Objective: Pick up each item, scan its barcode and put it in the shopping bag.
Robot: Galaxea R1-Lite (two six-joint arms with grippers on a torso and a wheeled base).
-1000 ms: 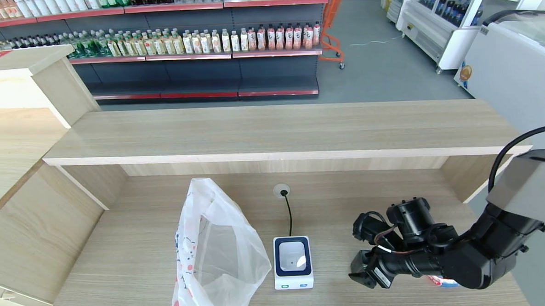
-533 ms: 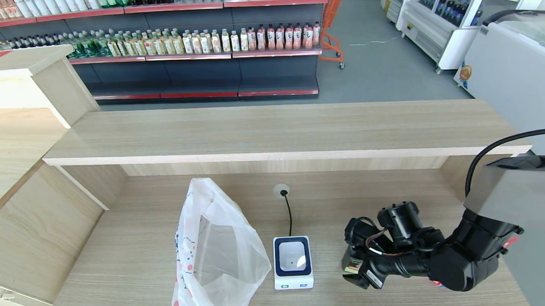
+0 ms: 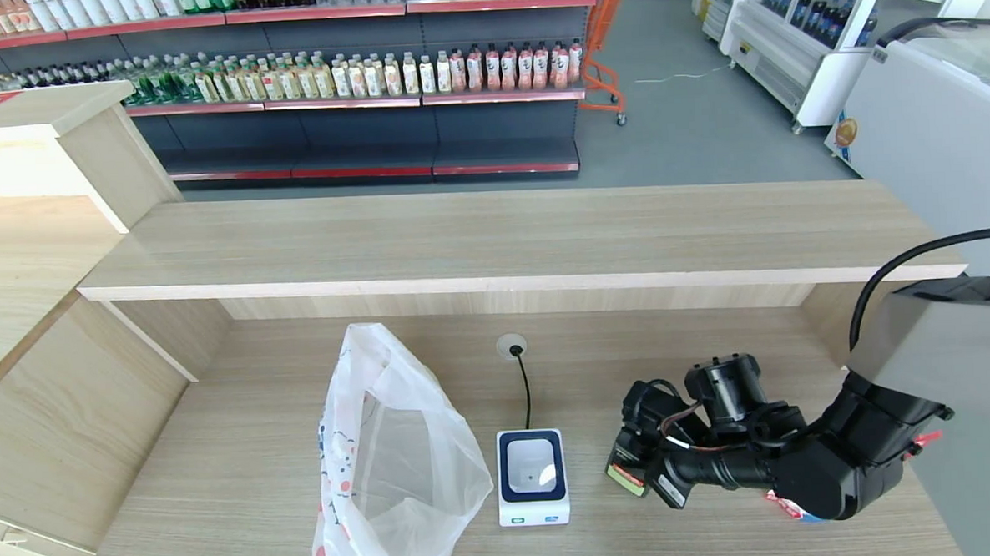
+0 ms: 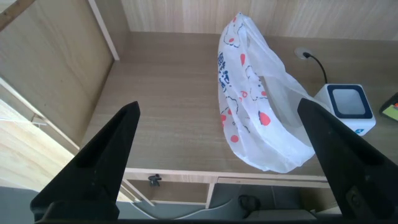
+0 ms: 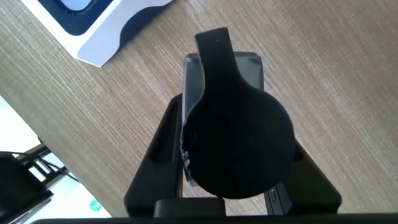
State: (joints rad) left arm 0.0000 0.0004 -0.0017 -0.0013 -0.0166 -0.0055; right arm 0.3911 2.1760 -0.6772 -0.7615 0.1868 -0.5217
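Clamping box [image 3: 624, 479] in right gripper's [image 3: 637, 466] jaws above bench's [image 3: 220, 490] front right, just beside scanner [image 3: 532, 475], not touching; green-edged end pointing toward scanner. Print too small for reading. Holding left gripper's [image 4: 217, 109] jaws wide off bench's front edge, facing bag [image 3: 395, 466].

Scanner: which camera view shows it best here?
Head view: the scanner shows whole, window up, cable attached. The left wrist view has it far off beside the shopping bag; the right wrist view cuts it to one corner.
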